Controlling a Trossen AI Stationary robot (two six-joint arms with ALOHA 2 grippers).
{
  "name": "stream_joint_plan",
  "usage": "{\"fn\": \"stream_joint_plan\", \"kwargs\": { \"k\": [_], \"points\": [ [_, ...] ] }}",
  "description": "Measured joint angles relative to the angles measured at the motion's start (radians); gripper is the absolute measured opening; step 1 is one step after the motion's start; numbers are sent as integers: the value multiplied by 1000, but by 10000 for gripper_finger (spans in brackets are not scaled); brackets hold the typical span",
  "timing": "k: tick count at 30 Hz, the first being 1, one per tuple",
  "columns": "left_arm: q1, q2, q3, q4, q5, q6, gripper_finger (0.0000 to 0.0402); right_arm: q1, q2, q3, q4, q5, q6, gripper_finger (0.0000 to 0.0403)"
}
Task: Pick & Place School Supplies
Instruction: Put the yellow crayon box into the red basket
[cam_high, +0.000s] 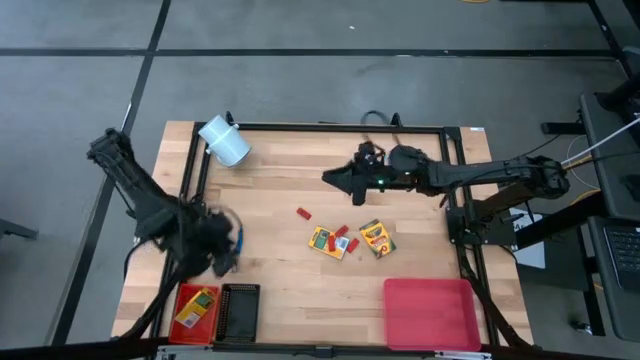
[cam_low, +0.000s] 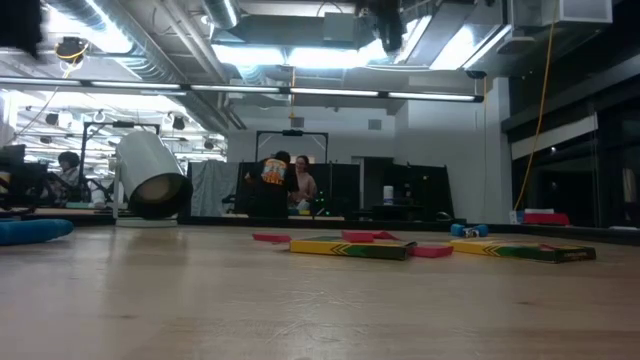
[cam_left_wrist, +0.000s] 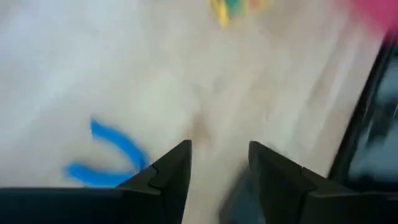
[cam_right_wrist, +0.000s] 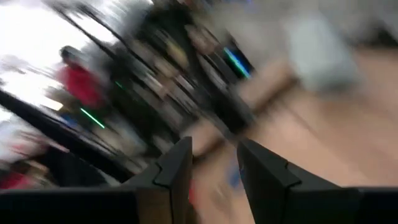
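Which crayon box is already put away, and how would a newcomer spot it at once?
Start at the wooden table and go to its near left corner, where a red tray sits beside a black tray. The yellow-and-green crayon box lies inside the red one. The other two crayon boxes lie loose mid-table among small red pieces.

No lettering can be read anywhere except "Crayola" on the right-hand loose crayon box.

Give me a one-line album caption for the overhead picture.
Two dark robot arms over a wooden table scattered with yellow-and-green crayon boxes, small red pieces, and a pink-red tray.
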Motion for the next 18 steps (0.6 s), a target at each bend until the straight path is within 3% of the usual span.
{"fn": "stream_joint_plan", "kwargs": {
  "k": [3, 5, 8, 11, 14, 18],
  "points": [
    [72, -94, 0, 56, -173, 32, 151, -2, -4, -1, -277, -59, 64, 131],
    [108, -154, 0, 62, -237, 33, 151, -1, -1, -2, -364, -130, 82, 131],
    [168, -219, 0, 60, -209, 106, 154, 15, 15, 0, -461, -217, 73, 131],
    [236, -230, 0, 61, -103, 185, 154, 34, 26, 0, -640, -245, 50, 131],
    [291, -205, 0, 109, -66, 222, 155, 42, 35, -1, -842, -227, 44, 131],
    [335, -197, 1, 186, -81, 262, 159, 41, 38, -1, -950, -164, 92, 131]
  ]
}}
